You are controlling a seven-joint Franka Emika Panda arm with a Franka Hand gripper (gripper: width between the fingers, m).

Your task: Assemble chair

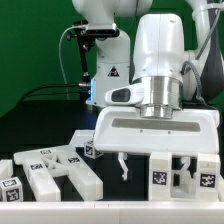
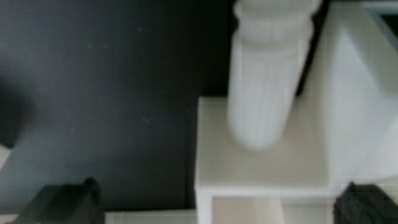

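Several steps short of a finished chair, seemingly: found white blocky plastic chair parts with black-and-white tags [image 1: 55,172] lying loose on the black counter [image 1: 40,125], some at the exterior view's left, others at its right. Saw the white-bodied pincer [image 1: 153,167] low over them, spread mostly open and gripping nothing, dark fingertips [image 2: 68,200] straddling a white rounded plastic post [image 2: 267,70] and pale slab [image 2: 267,165]. Could not tell whether any pieces were already joined.

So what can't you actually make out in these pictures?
Exterior view: the gripper covers whatever lies behind it; the white rail in front partly hides the front chair parts; tags too small to read.
Wrist view: the parts are blurred; the edge cuts off the fingertips.
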